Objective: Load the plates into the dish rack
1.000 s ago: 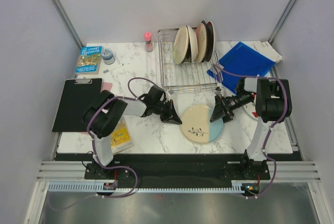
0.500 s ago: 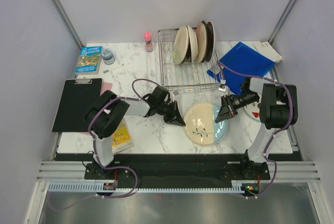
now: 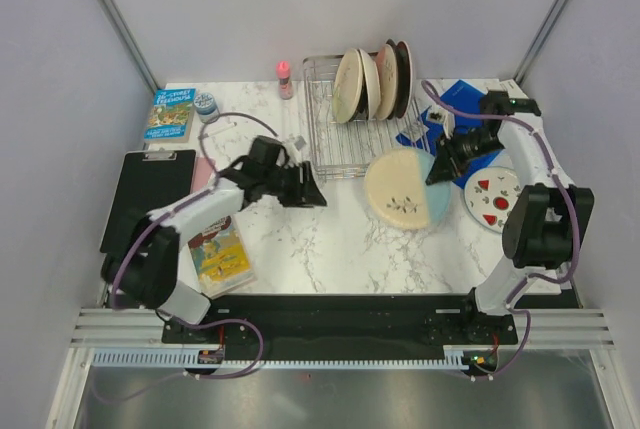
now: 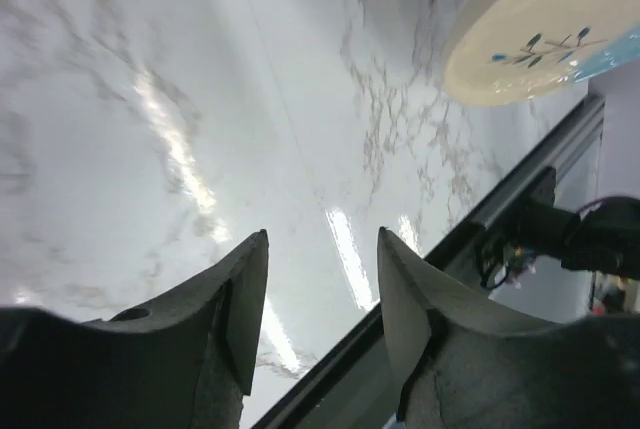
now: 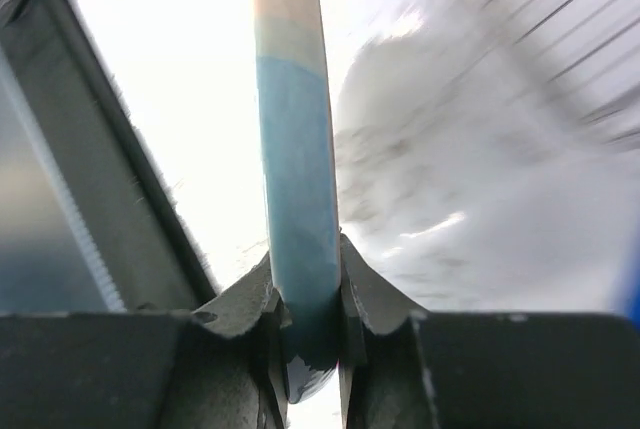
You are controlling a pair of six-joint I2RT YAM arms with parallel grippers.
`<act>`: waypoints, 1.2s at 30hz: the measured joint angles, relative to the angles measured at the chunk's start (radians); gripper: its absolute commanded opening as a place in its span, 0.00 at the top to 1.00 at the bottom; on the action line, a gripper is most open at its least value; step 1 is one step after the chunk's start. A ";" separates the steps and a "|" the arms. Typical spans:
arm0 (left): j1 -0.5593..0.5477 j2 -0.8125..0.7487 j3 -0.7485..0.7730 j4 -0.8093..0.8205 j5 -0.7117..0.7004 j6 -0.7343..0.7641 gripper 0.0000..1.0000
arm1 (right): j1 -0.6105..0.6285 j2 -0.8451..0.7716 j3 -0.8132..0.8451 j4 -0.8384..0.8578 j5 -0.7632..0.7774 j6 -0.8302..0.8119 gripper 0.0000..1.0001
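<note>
Marble-patterned tabletop: cream-and-light-blue twig plate clamped by its blue edge in right gripper, just before the wire dish rack holding five upright plates; left gripper half-parted, empty, left of it.
</note>
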 measured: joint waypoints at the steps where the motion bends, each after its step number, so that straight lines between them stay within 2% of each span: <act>1: 0.044 -0.063 0.012 -0.039 -0.022 0.039 0.41 | -0.001 -0.011 0.082 -0.003 0.008 0.007 1.00; 4: 0.126 -0.212 0.047 -0.103 -0.076 0.147 0.39 | 0.006 -0.019 0.311 -0.001 0.008 0.039 1.00; 8: 0.129 -0.348 0.059 -0.138 -0.122 0.245 0.39 | 0.051 -0.010 0.565 0.013 -0.011 0.171 1.00; 10: 0.124 -0.364 0.059 -0.152 -0.153 0.264 0.36 | 0.085 -0.018 0.597 0.071 -0.016 0.293 1.00; 11: 0.122 -0.364 0.059 -0.154 -0.177 0.267 0.31 | 0.114 -0.028 0.593 0.131 -0.003 0.385 1.00; 13: 0.129 -0.357 0.059 -0.164 -0.235 0.269 0.30 | 0.179 -0.045 0.557 0.286 0.064 0.557 1.00; 18: 0.189 -0.355 0.073 -0.174 -0.335 0.270 0.31 | 0.393 -0.038 0.495 0.635 0.452 0.835 1.00; 24: 0.208 -0.370 0.098 -0.174 -0.365 0.279 0.31 | 0.601 0.066 0.507 0.887 0.918 0.970 1.00; 30: 0.222 -0.412 0.070 -0.171 -0.350 0.276 0.32 | 0.690 0.254 0.595 0.990 1.284 1.004 1.00; 36: 0.230 -0.426 0.046 -0.168 -0.340 0.268 0.32 | 0.710 0.391 0.673 1.012 1.483 0.976 1.00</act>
